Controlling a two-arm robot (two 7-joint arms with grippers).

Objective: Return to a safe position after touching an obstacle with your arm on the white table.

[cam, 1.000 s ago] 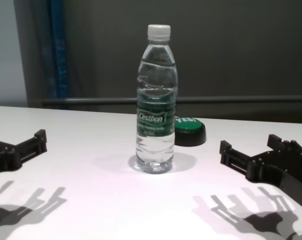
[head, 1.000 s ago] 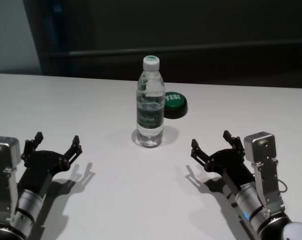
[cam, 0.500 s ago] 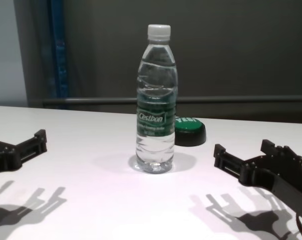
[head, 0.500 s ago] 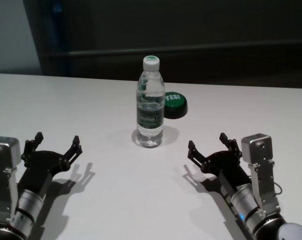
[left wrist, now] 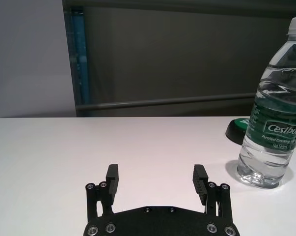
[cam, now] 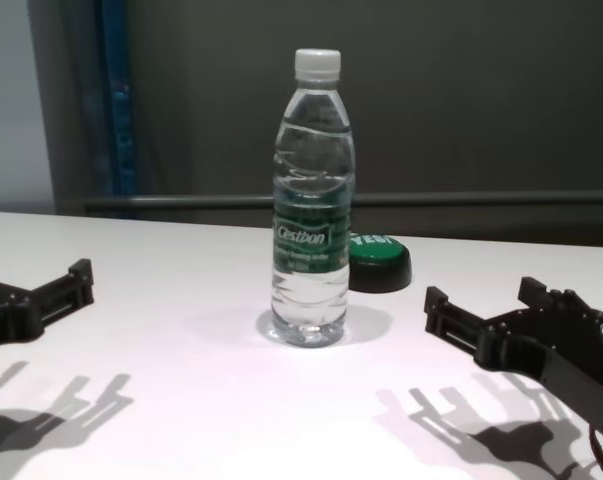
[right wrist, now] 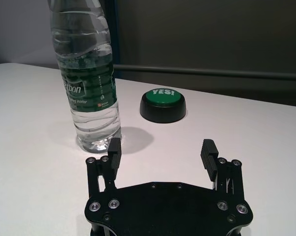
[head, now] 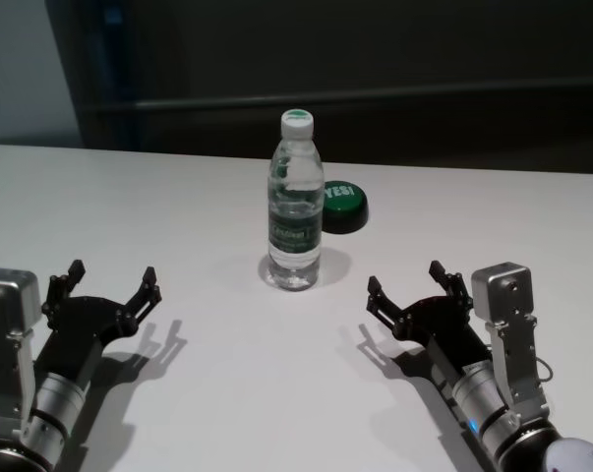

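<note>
Risk lies with the right claw point(head: 408, 292), fingers apart, low over the broad white surface point(head: 129, 206) just beside the tall clear plastic water bottle point(head: 295, 211) standing upright mid-surface: any sideways drift could topple it. The left claw point(head: 110, 285), also apart, sits parked well clear.

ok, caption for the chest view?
Upright water bottle centred on the white table, flanked by open left gripper and right gripper.

head looks down, chest low and level; all four share the bottle point(head: 295, 218).
</note>
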